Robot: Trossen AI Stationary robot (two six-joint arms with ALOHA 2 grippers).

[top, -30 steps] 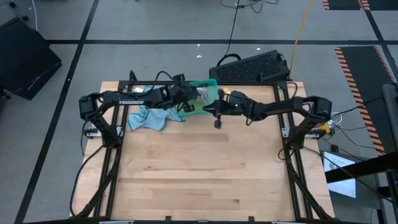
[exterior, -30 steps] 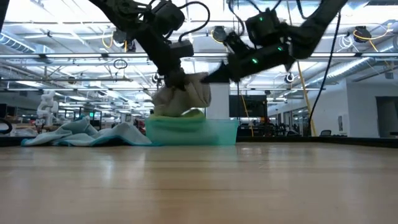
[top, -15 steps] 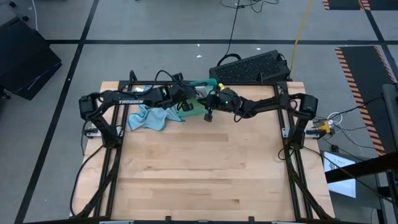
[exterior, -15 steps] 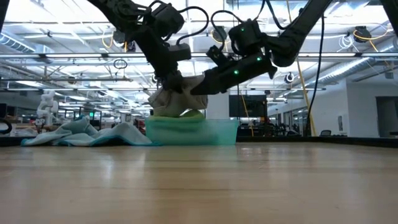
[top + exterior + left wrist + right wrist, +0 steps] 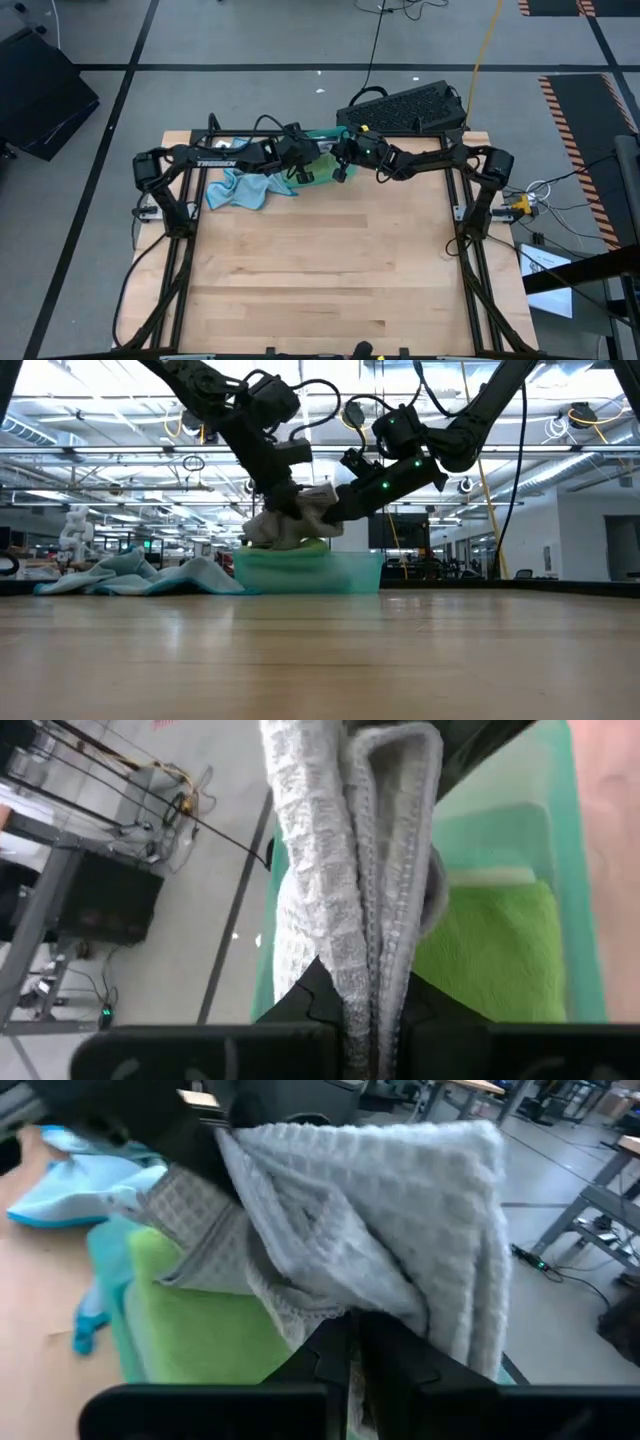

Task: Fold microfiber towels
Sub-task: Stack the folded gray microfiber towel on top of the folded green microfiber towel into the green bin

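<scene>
I have two claws, and both are pinched tight on the same grey towel (image 5: 300,515). My left claw (image 5: 370,1005) holds a bunched edge of it, and my right claw (image 5: 352,1342) holds another edge close by, so the two claws almost meet. The towel hangs up in the air between them, right over the teal tray (image 5: 310,572) below my claws. A green towel (image 5: 490,955) lies in that tray just under the grey one. A light blue towel (image 5: 240,188) sits in a crumpled heap on the table, off to the outer side of my left claw. I think the grey towel is very light and very soft. It flops and folds all by itself, and it will not break. I think it is not slippery, because the cloth looks bumpy. The best places to hold it are two corners, so it can spread out flat. Right now my claws hold bunched-up cloth, so it droops in a lump. The low view shows the towel hangs down to the rim of the tray. The high view cannot show that height, but it shows the blue towel's spot on the table. My wrist views show the cloth folds up close.
</scene>
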